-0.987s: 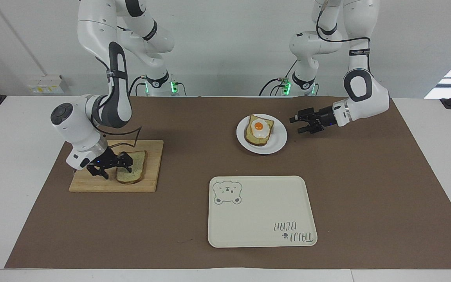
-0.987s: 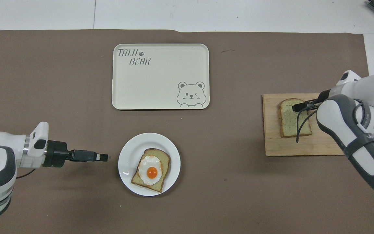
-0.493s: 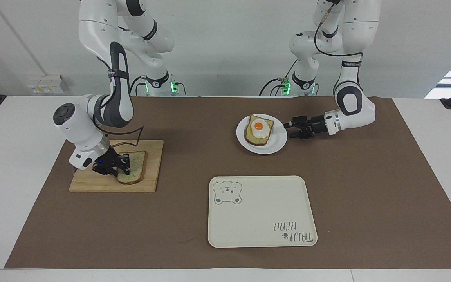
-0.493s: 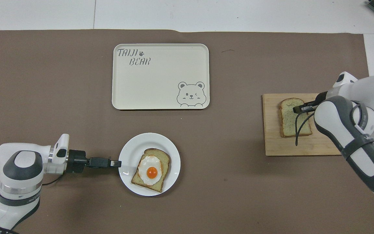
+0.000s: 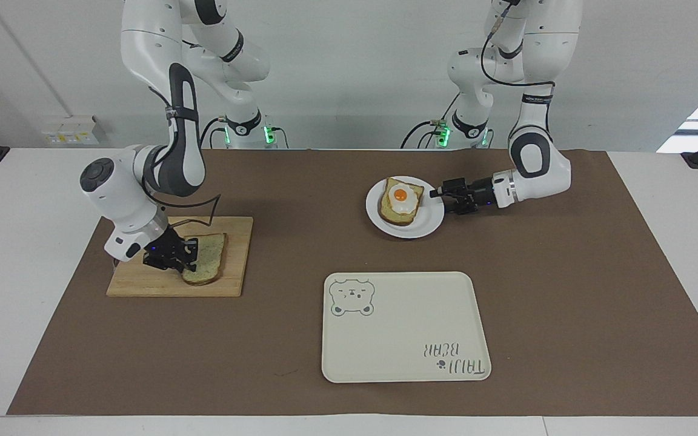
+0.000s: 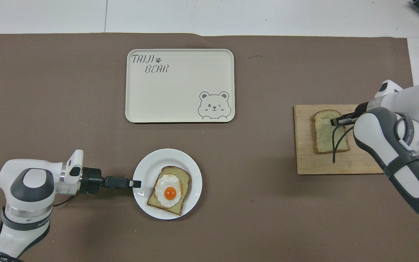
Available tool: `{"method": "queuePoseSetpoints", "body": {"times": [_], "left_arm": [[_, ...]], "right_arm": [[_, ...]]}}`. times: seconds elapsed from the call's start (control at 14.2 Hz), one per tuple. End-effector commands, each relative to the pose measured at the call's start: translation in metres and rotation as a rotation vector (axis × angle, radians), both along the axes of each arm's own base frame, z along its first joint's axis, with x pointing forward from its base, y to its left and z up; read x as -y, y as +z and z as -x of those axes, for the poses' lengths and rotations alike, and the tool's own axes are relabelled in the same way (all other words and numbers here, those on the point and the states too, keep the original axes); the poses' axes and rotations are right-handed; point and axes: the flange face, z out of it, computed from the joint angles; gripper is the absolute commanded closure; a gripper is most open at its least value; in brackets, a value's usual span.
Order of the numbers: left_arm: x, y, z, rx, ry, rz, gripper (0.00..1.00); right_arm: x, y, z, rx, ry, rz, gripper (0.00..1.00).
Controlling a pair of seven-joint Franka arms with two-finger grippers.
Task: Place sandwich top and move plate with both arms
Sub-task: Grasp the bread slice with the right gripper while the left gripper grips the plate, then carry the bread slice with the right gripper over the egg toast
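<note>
The sandwich top (image 5: pixel 208 261) is a bare speckled slice lying flat on a wooden cutting board (image 5: pixel 143 284) toward the right arm's end of the table; it also shows in the overhead view (image 6: pixel 326 134). My right gripper (image 5: pixel 180 257) is low at the edge of the slice, also seen from overhead (image 6: pixel 336 122). The white plate (image 5: pixel 428 224) holds a slice with a fried egg (image 5: pixel 400 200). My left gripper (image 5: pixel 440 197) lies level at the plate's rim, on the side toward the left arm's end. From overhead, my left gripper (image 6: pixel 136 183) overlaps the edge of the plate (image 6: pixel 158 158).
A cream rectangular tray (image 5: pixel 403 327) with a bear drawing lies farther from the robots than the plate; it also shows in the overhead view (image 6: pixel 180 87). A brown mat (image 5: pixel 567 303) covers the table's middle.
My left gripper has moved in from beside the plate to its rim and dropped lower. My right gripper has begun closing at the edge of the slice. The slice and plate have not moved.
</note>
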Motion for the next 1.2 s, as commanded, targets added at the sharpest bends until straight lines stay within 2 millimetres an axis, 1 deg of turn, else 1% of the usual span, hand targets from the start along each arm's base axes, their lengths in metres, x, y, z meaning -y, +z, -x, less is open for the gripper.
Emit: {"method": "queuePoseSetpoints", "body": {"times": [0.0, 0.14, 0.21, 0.42, 0.7, 0.99, 1.13], "left_arm": [[0.006, -0.004, 0.008, 0.007, 0.01, -0.006, 0.26], [0.006, -0.005, 0.01, 0.001, 0.01, -0.002, 0.36], [0.006, -0.005, 0.01, -0.001, 0.01, 0.001, 0.38], [0.003, -0.004, 0.009, -0.004, 0.017, 0.008, 0.38], [0.001, -0.004, 0.009, -0.006, 0.021, 0.011, 0.38], [-0.004, -0.003, 0.008, -0.01, 0.031, 0.022, 0.37], [-0.005, -0.003, 0.008, -0.01, 0.033, 0.024, 0.37]], "right_arm": [[0.001, -0.006, 0.002, -0.009, 0.007, -0.018, 1.0], [0.001, -0.002, 0.0, -0.006, 0.009, -0.019, 1.0], [0.001, 0.002, -0.002, -0.01, 0.01, -0.022, 1.0], [-0.001, 0.029, -0.01, -0.039, 0.0, -0.032, 1.0], [-0.005, 0.049, -0.01, -0.067, 0.006, -0.045, 1.0], [-0.025, 0.084, -0.01, -0.112, -0.024, -0.063, 1.0], [-0.042, 0.1, -0.005, -0.146, -0.056, -0.073, 1.0]]}}
